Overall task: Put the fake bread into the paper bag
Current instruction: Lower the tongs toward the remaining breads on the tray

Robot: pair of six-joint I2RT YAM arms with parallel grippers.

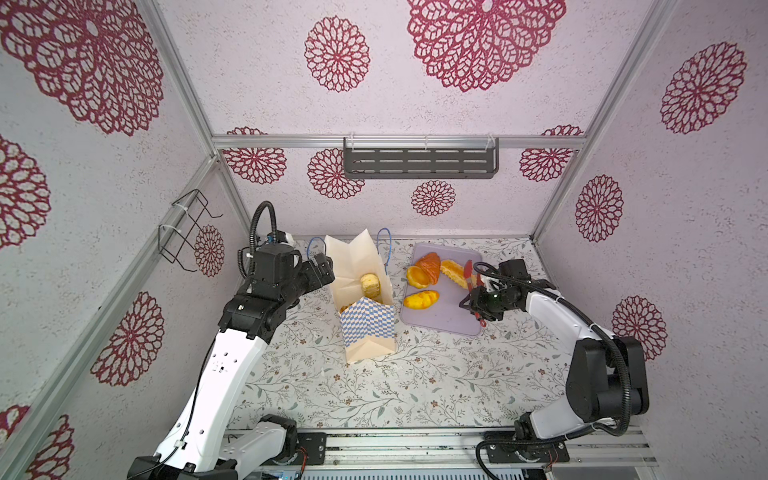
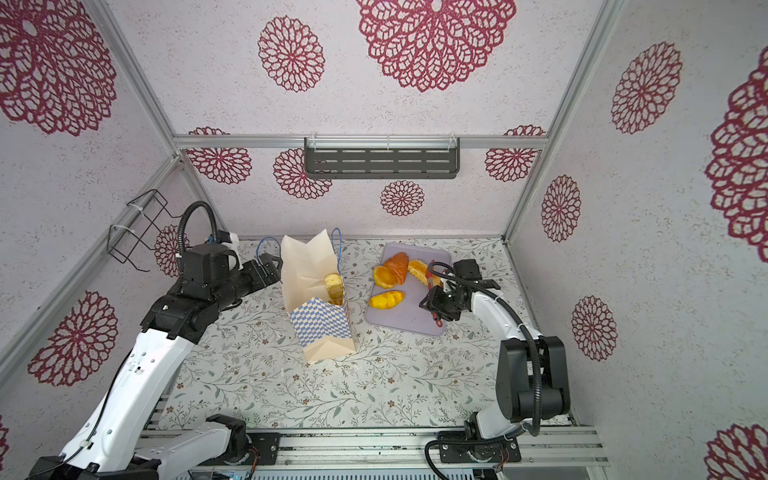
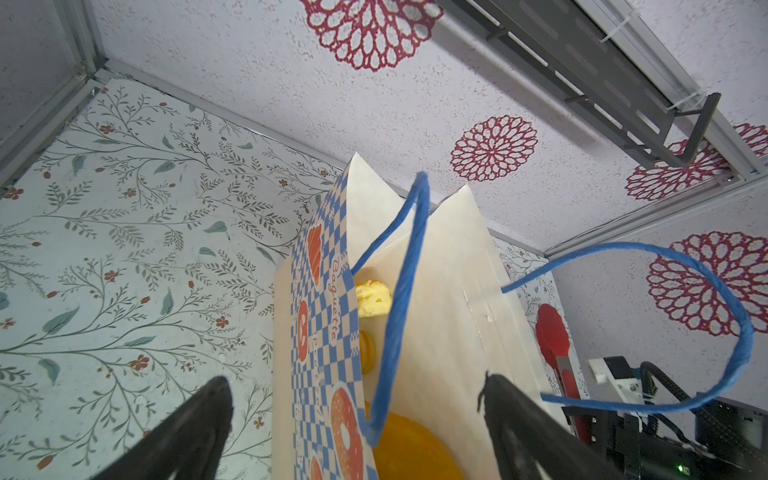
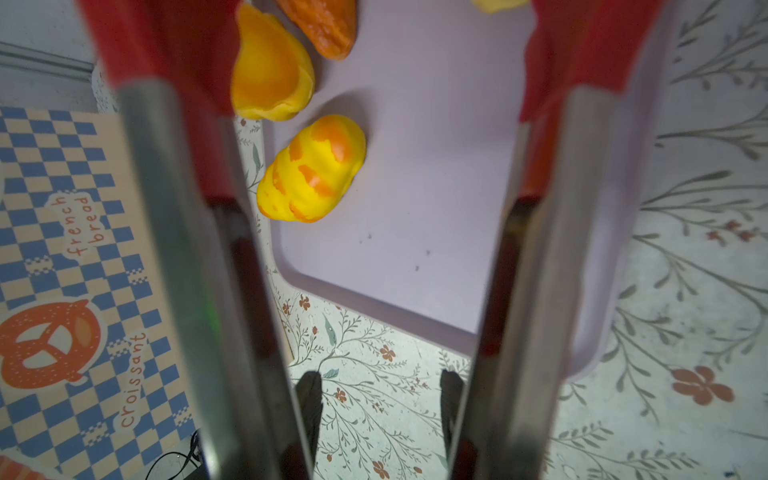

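Note:
The paper bag (image 1: pixel 368 328) (image 2: pixel 322 328) stands open at mid-table. Inside it are a pale bun (image 1: pixel 370 284) (image 3: pixel 374 297) and an orange piece (image 3: pixel 415 449). My left gripper (image 1: pixel 326 270) (image 3: pixel 357 415) is open, its jaws either side of the bag's rim and one blue handle (image 3: pixel 405 291). More fake bread lies on the lilac tray (image 1: pixel 444 320): a brown croissant (image 1: pixel 430 266), an orange bun (image 4: pixel 270 75), a striped yellow loaf (image 1: pixel 422 300) (image 4: pixel 311 170) and a long pastry (image 1: pixel 454 272). Over the tray, my right gripper (image 1: pixel 469 302) (image 4: pixel 380 399) is shut on red-tipped tongs (image 1: pixel 468 272) (image 4: pixel 174 249). The tongs' arms are spread with nothing between them.
A dark slotted shelf (image 1: pixel 419 162) hangs on the back wall and a wire rack (image 1: pixel 187 232) on the left wall. The tray lies at the back right, near the enclosure's right wall. Floral table surface (image 1: pixel 395 386) stretches in front of the bag.

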